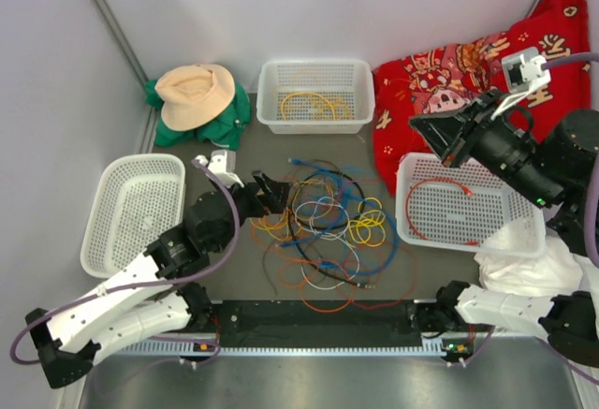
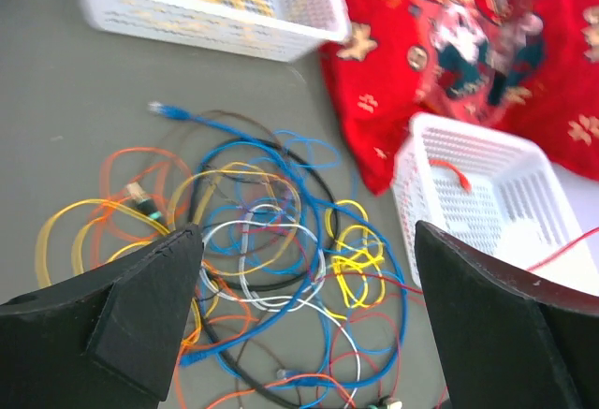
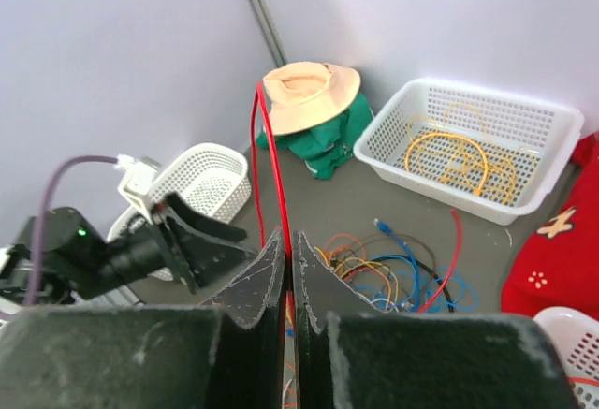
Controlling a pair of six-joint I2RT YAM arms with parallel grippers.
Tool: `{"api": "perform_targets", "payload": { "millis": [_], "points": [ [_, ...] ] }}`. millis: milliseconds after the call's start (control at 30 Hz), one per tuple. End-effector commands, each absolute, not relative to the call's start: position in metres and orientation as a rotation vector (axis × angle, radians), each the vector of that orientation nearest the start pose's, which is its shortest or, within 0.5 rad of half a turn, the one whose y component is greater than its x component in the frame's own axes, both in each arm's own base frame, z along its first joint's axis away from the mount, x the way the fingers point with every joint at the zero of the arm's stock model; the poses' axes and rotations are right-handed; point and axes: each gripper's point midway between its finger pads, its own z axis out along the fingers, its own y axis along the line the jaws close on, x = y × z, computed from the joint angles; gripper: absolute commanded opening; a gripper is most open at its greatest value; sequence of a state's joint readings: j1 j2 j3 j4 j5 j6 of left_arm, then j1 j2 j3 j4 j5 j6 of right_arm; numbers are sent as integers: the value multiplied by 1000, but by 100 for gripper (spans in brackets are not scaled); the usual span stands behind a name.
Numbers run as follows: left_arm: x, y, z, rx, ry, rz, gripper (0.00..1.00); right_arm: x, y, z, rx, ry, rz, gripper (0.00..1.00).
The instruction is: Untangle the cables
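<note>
The cables [image 1: 323,222] lie in a tangled pile of yellow, orange, blue, red, white and black cords on the grey table; the pile also shows in the left wrist view [image 2: 271,231]. My left gripper [image 1: 271,192] is open and empty, its jaws wide apart [image 2: 304,241] above the pile's left side. My right gripper [image 1: 423,126] is raised above the right basket, shut [image 3: 288,241] on a red cable [image 3: 271,147] that loops up from between its fingers. Another stretch of red cable [image 1: 440,186] lies in the right basket [image 1: 468,241].
A white basket [image 1: 315,119] at the back holds yellow cable [image 1: 309,102]. An empty white basket [image 1: 131,241] stands left. A tan hat [image 1: 195,91] on green cloth is back left, a red cushion [image 1: 449,67] back right, white cloth [image 1: 524,273] near right.
</note>
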State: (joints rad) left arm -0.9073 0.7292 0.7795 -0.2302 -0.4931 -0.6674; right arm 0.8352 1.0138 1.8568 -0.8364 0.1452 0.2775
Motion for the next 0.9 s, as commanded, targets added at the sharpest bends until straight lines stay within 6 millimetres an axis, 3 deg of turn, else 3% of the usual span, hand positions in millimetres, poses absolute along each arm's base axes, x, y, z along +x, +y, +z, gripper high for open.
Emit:
{"api": "perform_targets", "payload": {
  "millis": [0, 67, 167, 200, 500, 567, 700, 867],
  "points": [
    [219, -232, 304, 68, 1591, -918, 99, 172, 183, 520, -352, 1628, 797, 0],
    [210, -247, 317, 142, 1481, -1022, 99, 172, 188, 518, -346, 1641, 821, 0],
    [210, -269, 294, 248, 1520, -1034, 99, 171, 192, 520, -345, 1642, 851, 0],
    [208, -273, 298, 280, 1473, -1050, 99, 170, 192, 520, -345, 1644, 853, 0],
    [205, -258, 322, 236, 1306, -1056, 99, 170, 191, 512, -346, 1679, 837, 0],
    [197, -255, 336, 230, 1237, -1100, 99, 171, 191, 509, -347, 1685, 834, 0],
    [182, -271, 351, 300, 1196, -1218, 99, 173, 194, 507, -347, 1692, 840, 0],
    [175, -299, 335, 402, 1249, -1318, 99, 171, 198, 509, -356, 1687, 863, 0]
  ]
}}
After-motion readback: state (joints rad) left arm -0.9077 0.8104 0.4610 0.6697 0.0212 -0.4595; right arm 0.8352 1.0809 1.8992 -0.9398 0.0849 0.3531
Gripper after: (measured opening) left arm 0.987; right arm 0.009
